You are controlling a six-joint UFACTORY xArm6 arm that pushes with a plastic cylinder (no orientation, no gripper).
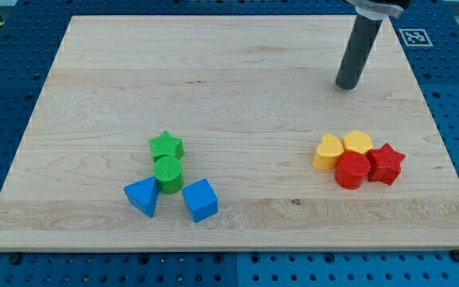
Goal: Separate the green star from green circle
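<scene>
The green star [166, 146] lies left of the board's centre, touching the green circle [168, 174] just below it. My tip [346, 85] rests on the board at the view's upper right, far from both green blocks and above the red and yellow cluster.
A blue triangle [143, 196] and a blue cube [200, 199] sit right below the green circle on either side. At the right, a yellow heart [327, 151], a yellow block [358, 143], a red circle [352, 171] and a red star [386, 163] are bunched together. The wooden board [229, 72] lies on a blue pegboard.
</scene>
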